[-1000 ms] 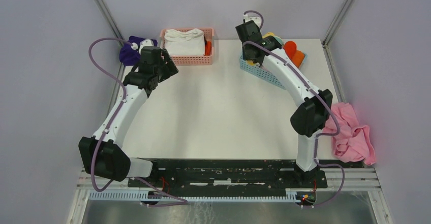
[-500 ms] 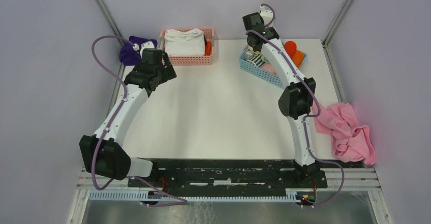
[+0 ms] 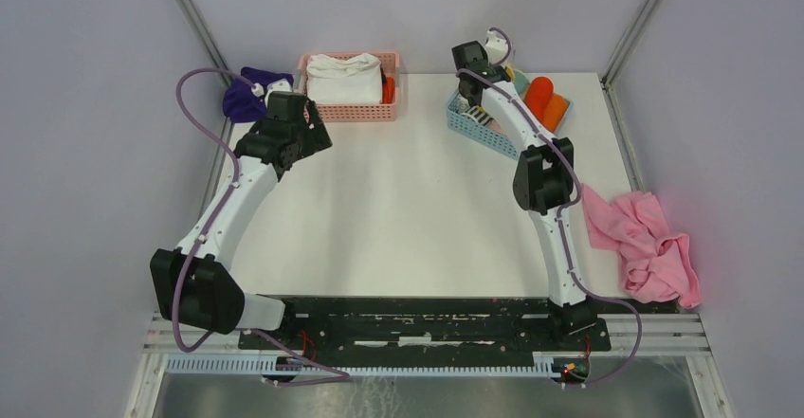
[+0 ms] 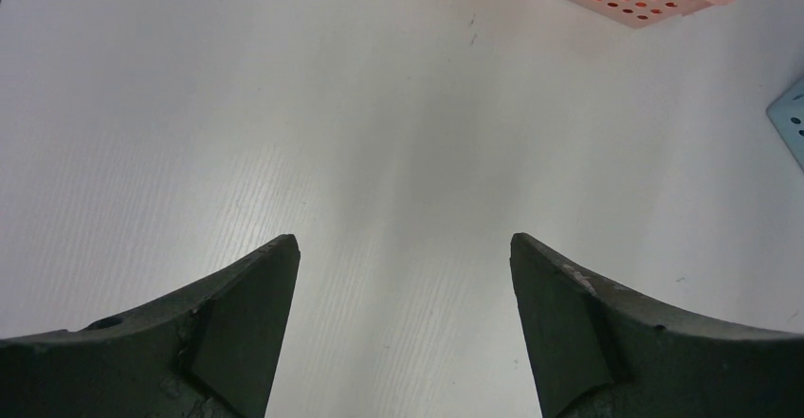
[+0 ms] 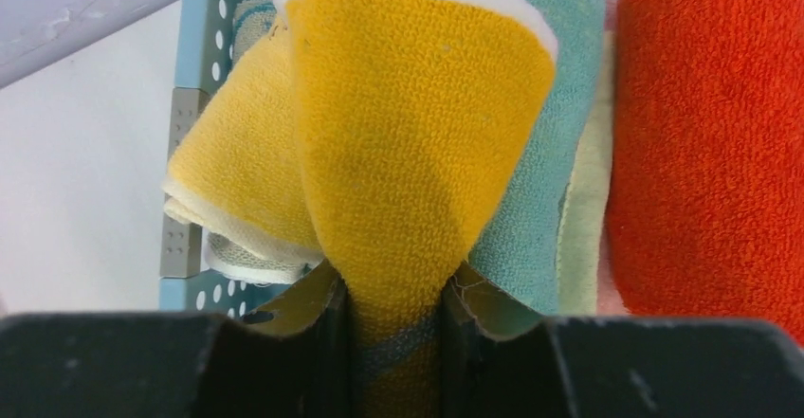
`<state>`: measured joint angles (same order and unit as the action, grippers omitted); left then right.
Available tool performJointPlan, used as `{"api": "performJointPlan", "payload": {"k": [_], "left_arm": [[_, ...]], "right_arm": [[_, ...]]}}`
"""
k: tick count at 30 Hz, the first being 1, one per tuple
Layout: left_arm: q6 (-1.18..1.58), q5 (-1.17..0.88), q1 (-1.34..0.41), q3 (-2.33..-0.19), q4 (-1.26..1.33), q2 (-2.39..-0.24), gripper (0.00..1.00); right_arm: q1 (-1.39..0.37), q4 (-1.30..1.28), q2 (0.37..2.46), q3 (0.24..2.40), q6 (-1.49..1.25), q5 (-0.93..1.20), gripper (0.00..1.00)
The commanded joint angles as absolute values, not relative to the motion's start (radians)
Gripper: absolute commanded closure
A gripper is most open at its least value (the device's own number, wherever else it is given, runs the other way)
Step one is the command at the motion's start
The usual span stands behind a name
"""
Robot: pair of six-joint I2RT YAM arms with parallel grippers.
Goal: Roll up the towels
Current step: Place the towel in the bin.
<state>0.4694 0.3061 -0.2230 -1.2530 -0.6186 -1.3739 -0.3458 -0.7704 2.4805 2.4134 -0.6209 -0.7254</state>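
My right gripper (image 5: 393,328) is shut on a yellow towel (image 5: 408,124) with white edging, pinching a fold of it above the blue basket (image 5: 194,105). In the top view the right gripper (image 3: 493,50) is at the far end of the blue basket (image 3: 474,126). Beside the yellow towel lie a teal towel (image 5: 545,200) and an orange rolled towel (image 5: 706,143). My left gripper (image 4: 403,285) is open and empty over the bare white table (image 4: 379,105). In the top view it (image 3: 308,138) hovers near the pink basket (image 3: 356,107).
The pink basket holds a white towel (image 3: 343,75) and an orange one. A purple towel (image 3: 242,98) lies at the table's far left corner. A pink towel (image 3: 645,243) hangs over the right edge. An orange roll (image 3: 545,96) sits in the blue basket.
My right arm has straightened, its gripper moving down over the blue basket's far end. My left gripper has shifted slightly.
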Motion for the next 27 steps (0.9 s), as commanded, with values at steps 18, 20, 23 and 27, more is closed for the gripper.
{"api": "performJointPlan", "payload": {"k": [18, 20, 23, 27], "left_arm": [[0.436, 0.278, -0.222, -1.234, -0.575, -1.357, 0.11], [0.436, 0.277, -0.223, -1.233, -0.574, -1.357, 0.11], [0.438, 0.272, -0.222, -1.232, -0.574, -1.356, 0.11], [0.437, 0.273, -0.222, -1.230, -0.574, -1.353, 0.11]], "right_arm": [[-0.340, -0.674, 2.341, 2.289, -0.695, -0.691, 0.34], [-0.340, -0.659, 2.308, 2.263, -0.696, -0.681, 0.34], [-0.340, -0.621, 2.271, 2.226, -0.701, -0.692, 0.34], [-0.337, -0.599, 2.273, 2.234, -0.704, -0.705, 0.53]]}}
